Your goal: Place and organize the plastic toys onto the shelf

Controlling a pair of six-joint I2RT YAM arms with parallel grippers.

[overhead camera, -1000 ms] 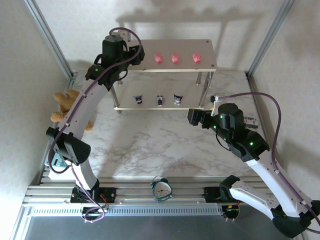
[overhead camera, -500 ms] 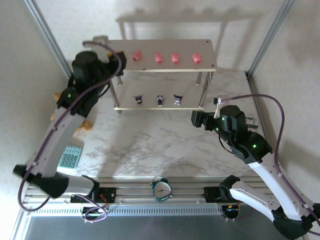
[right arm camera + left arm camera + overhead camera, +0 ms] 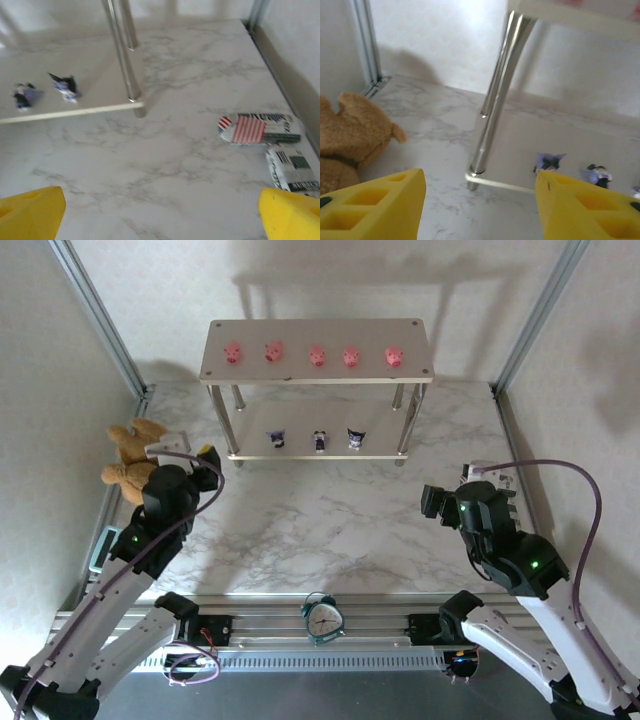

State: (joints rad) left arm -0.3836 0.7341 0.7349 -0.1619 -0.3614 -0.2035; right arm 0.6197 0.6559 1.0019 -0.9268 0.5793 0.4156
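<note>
Lying nr shelf (image 3: 95,75): 2 striped pkts (image 3: 257,129), print too blurry

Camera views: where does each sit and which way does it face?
Top external: above and behind, looking down on shelf and table; both arms show.
Left wrist: on left arm, facing a shelf leg and teddy bear; left tool shows.
Right wrist: on right arm, facing another leg and packets; right tool shows.
Shared: both wrist views catch purple toys.

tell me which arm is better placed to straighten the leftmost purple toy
Likely left: open left gripper faces the leftmost purple toy past the shelf leg; open right gripper sits off the shelf's right end.
</note>
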